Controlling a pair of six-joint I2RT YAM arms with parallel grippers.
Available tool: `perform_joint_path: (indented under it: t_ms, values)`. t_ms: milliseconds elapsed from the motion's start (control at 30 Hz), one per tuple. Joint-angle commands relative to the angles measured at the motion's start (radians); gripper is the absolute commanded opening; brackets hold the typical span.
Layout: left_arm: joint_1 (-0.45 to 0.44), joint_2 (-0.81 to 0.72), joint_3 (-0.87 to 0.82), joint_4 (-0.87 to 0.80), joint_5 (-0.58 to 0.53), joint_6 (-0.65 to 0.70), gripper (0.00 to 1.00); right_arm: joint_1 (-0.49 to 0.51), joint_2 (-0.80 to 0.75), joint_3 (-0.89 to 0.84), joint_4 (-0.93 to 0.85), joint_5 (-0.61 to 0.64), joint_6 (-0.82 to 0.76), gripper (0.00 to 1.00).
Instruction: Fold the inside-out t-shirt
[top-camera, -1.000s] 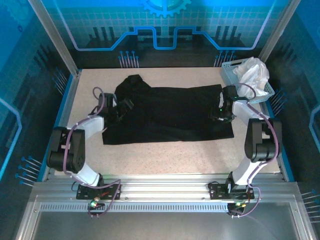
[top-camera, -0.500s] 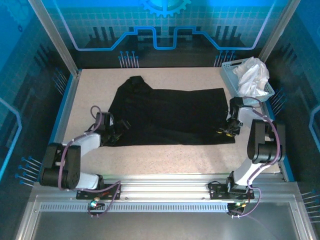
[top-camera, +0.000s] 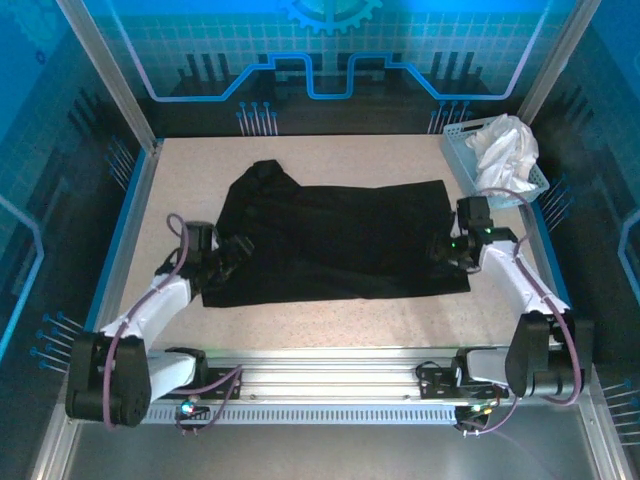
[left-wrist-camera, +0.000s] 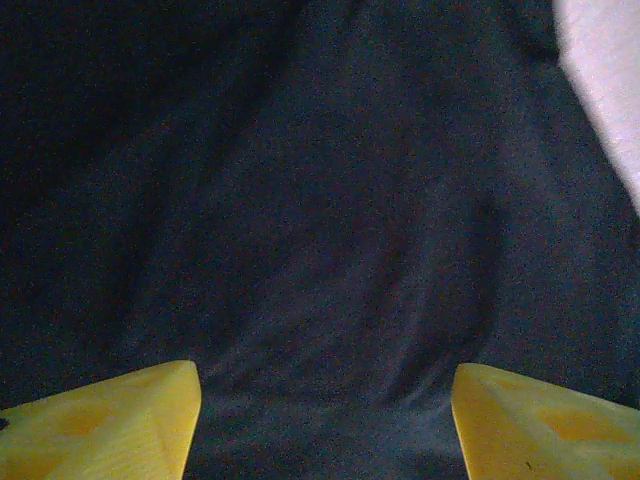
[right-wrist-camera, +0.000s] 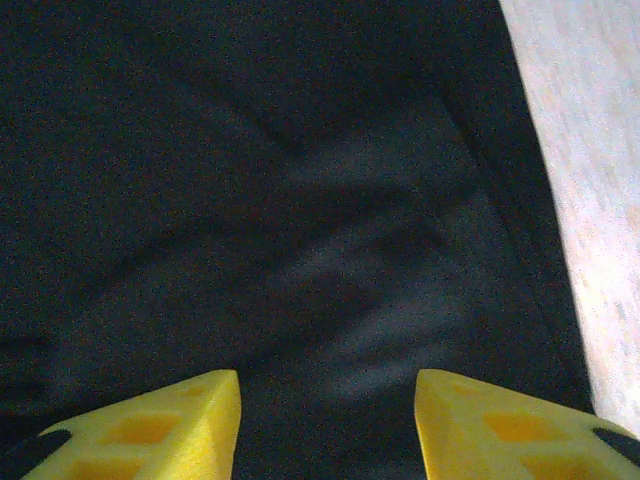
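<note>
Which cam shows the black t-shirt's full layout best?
Top external: the whole t-shirt lies spread on the table, with its outline complete. Left wrist gives a close-up patch of it between yellow fingers. Right wrist gives the same, plus the shirt's edge against the table.

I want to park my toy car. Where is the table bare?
Bare table lies between the black t-shirt and the near rail, and in the far left corner. It's crowded on the right, by the basket and right gripper.

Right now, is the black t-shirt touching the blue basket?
Apart. Top view shows bare table between the black t-shirt and the blue basket.
</note>
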Motion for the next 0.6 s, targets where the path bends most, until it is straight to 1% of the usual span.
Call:
perform_joint_path:
  t_ms: [0,100,200,267,467,567]
  values:
    - [-0.002,0.109,0.123,0.113,-0.037,0.000,0.68,0.011,0.149,0.159,0.192,-0.013,0.021,0.53]
    - [-0.002,0.225,0.219,0.160,-0.031,-0.014,0.68,0.002,0.376,0.365,0.169,0.026,0.031,0.54]
    - [-0.001,0.300,0.298,0.181,-0.021,-0.026,0.68,0.000,0.618,0.613,0.045,0.116,-0.012,0.56]
    - [-0.002,0.331,0.333,0.195,-0.010,-0.034,0.68,-0.004,0.775,0.800,-0.058,0.127,-0.053,0.56]
    - [-0.004,0.395,0.402,0.185,0.002,-0.008,0.68,-0.016,1.116,1.242,-0.276,0.249,-0.153,0.59]
    - [-0.004,0.427,0.420,0.186,0.000,0.002,0.68,-0.032,1.221,1.384,-0.341,0.275,-0.175,0.60]
